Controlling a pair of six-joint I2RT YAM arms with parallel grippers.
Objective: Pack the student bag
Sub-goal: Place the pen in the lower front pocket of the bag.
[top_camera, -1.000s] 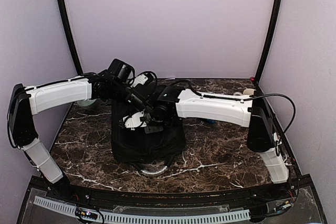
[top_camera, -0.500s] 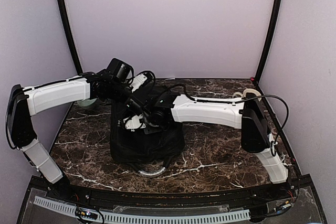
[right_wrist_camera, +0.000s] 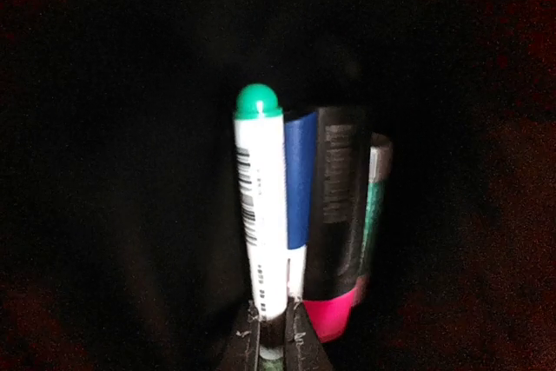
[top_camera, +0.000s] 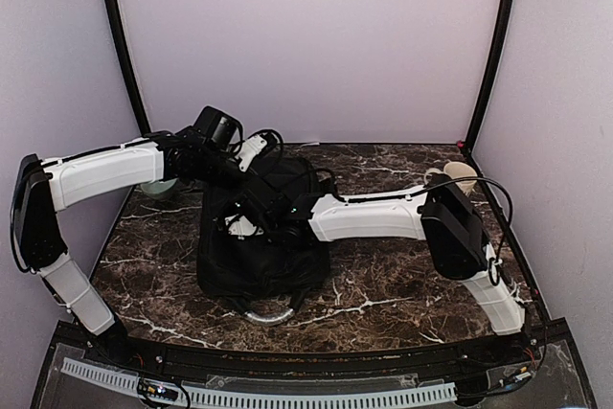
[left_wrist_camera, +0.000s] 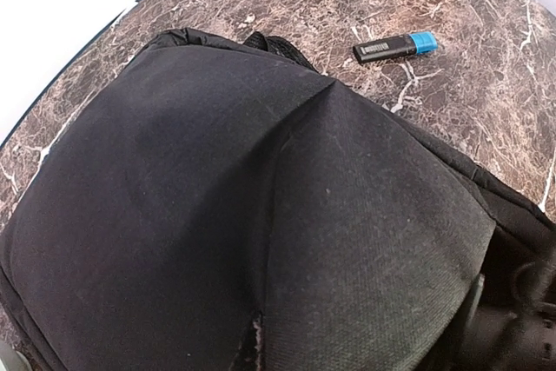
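The student bag (top_camera: 263, 256), a black fabric backpack, stands mid-table with its mouth held up. My left gripper (top_camera: 257, 162) is shut on the bag's upper fabric. In the left wrist view that black cloth (left_wrist_camera: 261, 215) fills the frame and creases toward the hidden jaws. My right gripper (top_camera: 247, 221) reaches into the bag's mouth. In the right wrist view my right gripper (right_wrist_camera: 274, 326) is shut on a white marker with a green cap (right_wrist_camera: 261, 206). Next to that marker, inside the dark bag, stand a blue marker (right_wrist_camera: 300, 180), a black and pink one (right_wrist_camera: 339, 215) and a green one (right_wrist_camera: 373, 197).
A black pen with a blue end (left_wrist_camera: 395, 45) lies on the marble behind the bag. A pale mug sits at the back right and a pale cup (top_camera: 158, 186) at the back left. The bag's grey loop handle (top_camera: 271, 313) lies toward the front edge.
My right arm has swung left and its gripper has gone into the bag's mouth with the marker. The left arm has kept its hold in place.
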